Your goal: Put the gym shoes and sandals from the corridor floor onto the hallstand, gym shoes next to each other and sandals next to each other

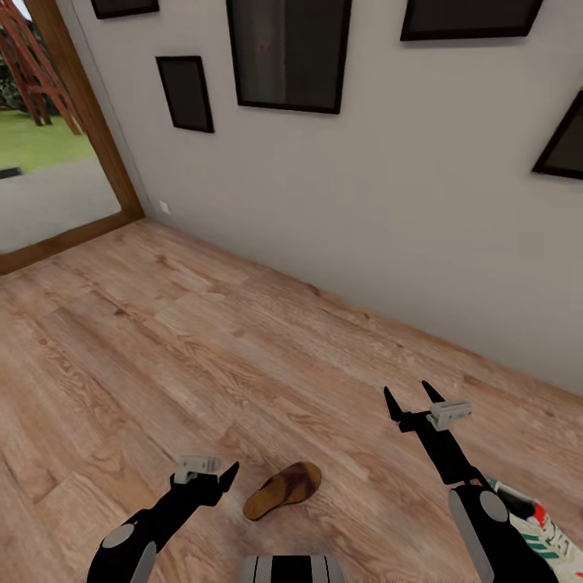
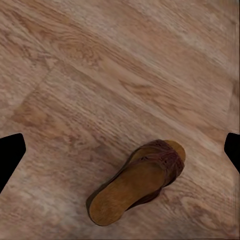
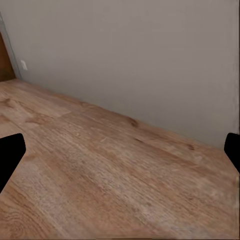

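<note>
Both pincers are seen spread open with nothing held. In the head view the left pincer is held low over the corridor floor, its dark fingers aimed toward a sandal that lies just beside it, apart from the fingertips. The right pincer is raised further forward, its two black fingers parted in a V above bare planks, well apart from the sandal.

The sandal is shown lying flat on the floor, sole down, dark brown strap across the toe end and tan footbed exposed. In the left wrist view the same sandal is seen between the two black fingertips at the frame edges, with clear floor on either side of it and no contact made.

A gym shoe, white with green stripes and a red-orange accent, is partly hidden behind the right forearm at the lower right corner of the head view; it rests on the floor.

In the right wrist view wood planks and a plain grey wall are seen between the parted fingertips. Dark framed pictures are hung on the wall, and a wood-framed doorway stands at the left, with grass seen beyond it.
</note>
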Available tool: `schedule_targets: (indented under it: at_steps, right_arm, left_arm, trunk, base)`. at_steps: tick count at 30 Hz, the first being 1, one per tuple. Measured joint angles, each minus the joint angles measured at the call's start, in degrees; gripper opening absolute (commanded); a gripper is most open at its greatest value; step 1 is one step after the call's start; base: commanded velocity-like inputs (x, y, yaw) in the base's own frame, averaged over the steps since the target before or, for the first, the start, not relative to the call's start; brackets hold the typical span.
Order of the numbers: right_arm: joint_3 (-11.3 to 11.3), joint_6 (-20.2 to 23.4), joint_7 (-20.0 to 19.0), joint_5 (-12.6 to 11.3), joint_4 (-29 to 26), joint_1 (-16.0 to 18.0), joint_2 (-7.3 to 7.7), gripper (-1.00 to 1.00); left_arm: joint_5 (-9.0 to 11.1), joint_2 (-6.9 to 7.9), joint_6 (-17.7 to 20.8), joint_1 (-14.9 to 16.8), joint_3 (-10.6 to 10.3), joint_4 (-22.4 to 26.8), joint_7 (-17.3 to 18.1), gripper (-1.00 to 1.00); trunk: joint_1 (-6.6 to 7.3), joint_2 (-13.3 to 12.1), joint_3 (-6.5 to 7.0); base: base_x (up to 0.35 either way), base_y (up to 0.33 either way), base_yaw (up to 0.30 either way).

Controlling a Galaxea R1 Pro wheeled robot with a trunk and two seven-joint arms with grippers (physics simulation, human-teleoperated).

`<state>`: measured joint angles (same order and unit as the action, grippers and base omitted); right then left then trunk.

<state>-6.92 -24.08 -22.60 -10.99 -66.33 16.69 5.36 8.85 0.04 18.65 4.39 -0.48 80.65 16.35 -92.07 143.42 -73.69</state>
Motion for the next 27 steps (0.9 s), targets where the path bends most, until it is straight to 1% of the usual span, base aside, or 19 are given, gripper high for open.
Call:
schedule_targets:
  at_steps: [2, 4, 6, 7, 8, 9, 12, 13, 14, 21, 23, 26, 27]
  right_arm:
    - [0.00, 0.00, 0.00, 0.00, 0.00, 0.02, 0.00, 1.00]
    - [0.01, 0.00, 0.00, 0.00, 0.01, 0.01, 0.00, 1.00]
    - [0.01, 0.00, 0.00, 0.00, 0.01, -0.01, 0.00, 1.00]
    - [0.01, 0.00, 0.00, 0.00, 0.01, 0.01, 0.00, 1.00]
    - [0.01, 0.00, 0.02, 0.00, 0.01, 0.02, 0.00, 1.00]
    - [0.01, 0.00, 0.01, 0.00, 0.01, 0.01, 0.00, 1.00]
    - [0.01, 0.00, 0.04, 0.00, 0.01, 0.01, 0.00, 1.00]
    - [0.01, 0.00, 0.05, 0.00, 0.01, 0.02, 0.00, 1.00]
    - [0.02, 0.00, 0.06, 0.00, 0.01, 0.02, 0.00, 1.00]
    - [0.02, 0.00, 0.08, 0.00, 0.02, 0.00, 0.00, 1.00]
    - [0.01, 0.00, 0.08, 0.00, 0.01, 0.00, 0.00, 1.00]
    - [0.01, 0.00, 0.09, 0.00, 0.01, 0.02, 0.00, 1.00]
    - [0.01, 0.00, 0.09, 0.00, 0.01, 0.02, 0.00, 1.00]
  left_arm:
    - [-0.08, 0.07, -0.04, -0.09, -0.52, -0.02, 0.04, 1.00]
    - [-0.66, 0.25, -0.45, -0.15, -1.28, -0.03, 0.08, 1.00]
    - [-2.20, 0.87, -1.54, -0.22, -1.76, -0.04, 0.09, 1.00]
    - [-3.59, 1.44, -2.55, -0.29, -1.96, -0.04, 0.07, 1.00]
    - [-5.60, 2.06, -4.17, -0.36, -2.13, -0.11, 0.01, 1.00]
    - [-6.26, 2.20, -4.68, -0.38, -2.18, -0.13, 0.00, 1.00]
    - [-9.76, 2.66, -6.54, -0.43, -2.29, -0.25, -0.07, 1.00]
    - [-10.32, 2.70, -6.69, -0.42, -2.29, -0.27, -0.08, 1.00]
    - [-11.72, 2.77, -7.01, -0.40, -2.30, -0.29, -0.10, 1.00]
    - [-14.67, 3.02, -7.58, -0.40, -2.25, -0.37, -0.12, 1.00]
    - [-15.08, 3.21, -7.63, -0.42, -2.26, -0.40, -0.11, 1.00]
    - [-15.39, 4.33, -7.66, -0.43, -2.32, -0.48, -0.08, 1.00]
    - [-15.42, 4.49, -7.66, -0.44, -2.32, -0.59, -0.07, 1.00]
  trunk:
    - [0.00, 0.00, 0.00]
    - [0.00, 0.00, 0.00]
    - [0.00, 0.00, 0.00]
    - [0.00, 0.00, 0.00]
    - [0.00, 0.00, 0.00]
    - [0.00, 0.00, 0.00]
    - [0.00, 0.00, 0.00]
    - [0.00, 0.00, 0.00]
    - [0.00, 0.00, 0.00]
    - [0.00, 0.00, 0.00]
    - [0.00, 0.00, 0.01]
    - [0.00, 0.00, 0.09]
    - [0.00, 0.00, 0.12]
  base:
    - [0.000, 0.000, -0.300]
    - [0.000, 0.000, -0.300]
    - [0.000, 0.000, -0.296]
    - [0.000, 0.000, -0.254]
    - [0.000, 0.000, -0.234]
    - [0.000, 0.000, -0.191]
    - [0.000, 0.000, -0.129]
    - [0.000, 0.000, -0.051]
    - [0.000, 0.000, -0.041]
    - [0.000, 0.000, -0.022]
    - [0.000, 0.000, -0.118]
    - [0.000, 0.000, -0.226]
    - [0.000, 0.000, -0.259]
